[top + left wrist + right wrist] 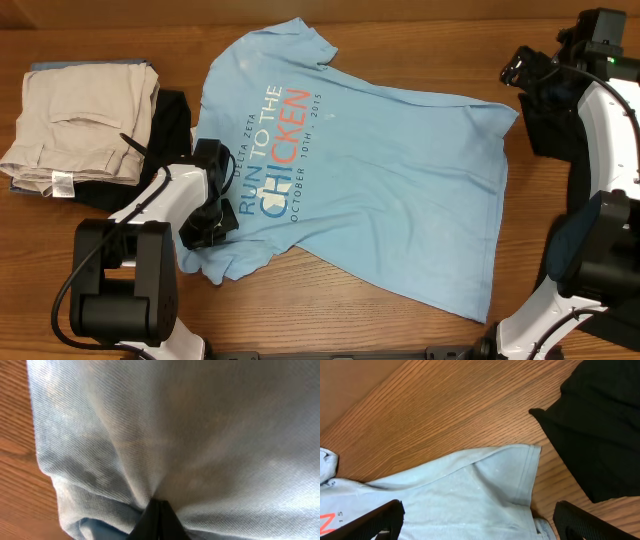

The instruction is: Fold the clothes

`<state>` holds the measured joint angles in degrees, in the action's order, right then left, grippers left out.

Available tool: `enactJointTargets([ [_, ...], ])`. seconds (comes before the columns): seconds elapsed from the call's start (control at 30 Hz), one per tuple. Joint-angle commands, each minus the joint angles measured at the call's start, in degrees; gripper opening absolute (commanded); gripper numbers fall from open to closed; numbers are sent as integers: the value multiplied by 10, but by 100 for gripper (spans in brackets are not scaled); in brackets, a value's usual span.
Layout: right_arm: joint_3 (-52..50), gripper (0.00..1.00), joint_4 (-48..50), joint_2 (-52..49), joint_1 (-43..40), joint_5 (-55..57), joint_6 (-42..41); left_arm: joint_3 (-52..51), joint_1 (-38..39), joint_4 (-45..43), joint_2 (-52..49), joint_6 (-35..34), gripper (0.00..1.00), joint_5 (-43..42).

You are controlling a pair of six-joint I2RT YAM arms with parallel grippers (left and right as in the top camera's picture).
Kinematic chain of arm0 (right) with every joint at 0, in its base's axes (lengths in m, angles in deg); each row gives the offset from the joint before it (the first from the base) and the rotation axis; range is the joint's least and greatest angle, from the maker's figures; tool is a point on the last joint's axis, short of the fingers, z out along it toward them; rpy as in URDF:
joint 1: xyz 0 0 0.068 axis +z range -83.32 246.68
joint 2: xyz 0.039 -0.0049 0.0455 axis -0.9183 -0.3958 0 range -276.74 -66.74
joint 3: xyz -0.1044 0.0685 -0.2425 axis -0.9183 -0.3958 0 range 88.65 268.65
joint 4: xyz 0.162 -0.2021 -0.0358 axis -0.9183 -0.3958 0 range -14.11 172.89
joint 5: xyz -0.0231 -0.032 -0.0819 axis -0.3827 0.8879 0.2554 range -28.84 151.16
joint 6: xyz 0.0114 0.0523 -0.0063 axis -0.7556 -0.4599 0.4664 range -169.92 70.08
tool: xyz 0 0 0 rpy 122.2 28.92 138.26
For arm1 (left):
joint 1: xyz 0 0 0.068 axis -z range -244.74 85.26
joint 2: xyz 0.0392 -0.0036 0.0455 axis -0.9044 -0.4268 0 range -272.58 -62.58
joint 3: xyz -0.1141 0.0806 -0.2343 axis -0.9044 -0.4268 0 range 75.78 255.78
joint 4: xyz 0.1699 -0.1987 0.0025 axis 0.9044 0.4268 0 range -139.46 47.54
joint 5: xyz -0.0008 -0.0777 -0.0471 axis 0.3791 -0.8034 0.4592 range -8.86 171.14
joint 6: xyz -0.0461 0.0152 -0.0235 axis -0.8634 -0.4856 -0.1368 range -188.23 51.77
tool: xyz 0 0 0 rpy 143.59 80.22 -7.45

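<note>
Far left: folded beige trousers point(85, 120) stacked on the table point(400, 20). A dark garment point(172, 125) sticks out from under their right side, just beside the shirt's left edge.

Left gripper point(215, 210) sits on the left edge of the T-shirt point(380, 190), next to the print. In the left wrist view the jaws are pinched narrow on a bunch of the light blue fabric point(200, 435), with creases fanning out from the dark fingertips point(157, 517). Bare wood point(20, 485) shows at the left of that view. The near-left part of the shirt, by the arm's base point(125, 285), is rumpled.

The T-shirt lies print up across the middle of the table, mostly flat, with one sleeve pointing to the far side and the hem edge to the right.

Right: black cloth point(548, 125) lies just beside the shirt's far-right corner, close but apart from it. The right wrist view shows a strip of wood point(445, 410) between the stitched corner point(525, 475) and the black cloth point(600, 425).

Right gripper point(522, 68) hangs above that corner, jaws wide and holding nothing. Both fingers point(370, 520) show at the bottom edge, well apart, with shirt fabric between them.
</note>
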<state>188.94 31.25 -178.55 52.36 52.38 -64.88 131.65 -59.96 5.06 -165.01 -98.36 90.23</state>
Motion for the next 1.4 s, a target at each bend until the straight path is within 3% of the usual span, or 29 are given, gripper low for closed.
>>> enactJointTargets([
  [0.0,7,100,3,5,-4,-3,-1,-27,-4,10,-34,-12,4,-2],
  [0.1,7,100,3,5,-4,-3,-1,11,-4,41,-28,-12,4,-1],
  [0.27,7,100,3,5,-4,-3,-1,159,-3,104,24,3,5,-3],
  [0.37,7,100,3,5,-4,-3,-1,231,-3,120,47,24,25,-27],
  [0.4,7,100,3,5,-4,-3,-1,240,-3,120,47,34,36,-46],
  [0.47,7,100,3,5,-4,-3,-1,248,-3,112,47,70,89,-113],
  [0.53,7,100,3,5,-4,-3,-1,248,-3,98,47,89,98,-138],
  [0.63,7,100,9,5,-3,-9,-1,248,-4,70,47,135,100,-205],
  [0.77,7,100,8,5,-3,-32,-2,248,-7,38,47,147,100,-256],
  [0.87,7,100,-11,5,-3,-127,4,248,-7,36,47,150,100,-257],
  [0.93,6,100,-44,5,-3,-128,56,248,-7,37,47,150,100,-254],
  [1.0,-8,100,-63,4,-2,-120,59,248,-7,36,47,150,100,-254],
  [1.07,-23,100,-118,4,-2,-58,58,248,-7,35,47,150,100,-247],
  [1.2,-24,100,-283,6,-15,-56,3,248,-7,37,47,147,100,-207],
  [1.37,-24,100,-365,75,-11,-39,-1,248,-7,35,47,142,100,-207],
])
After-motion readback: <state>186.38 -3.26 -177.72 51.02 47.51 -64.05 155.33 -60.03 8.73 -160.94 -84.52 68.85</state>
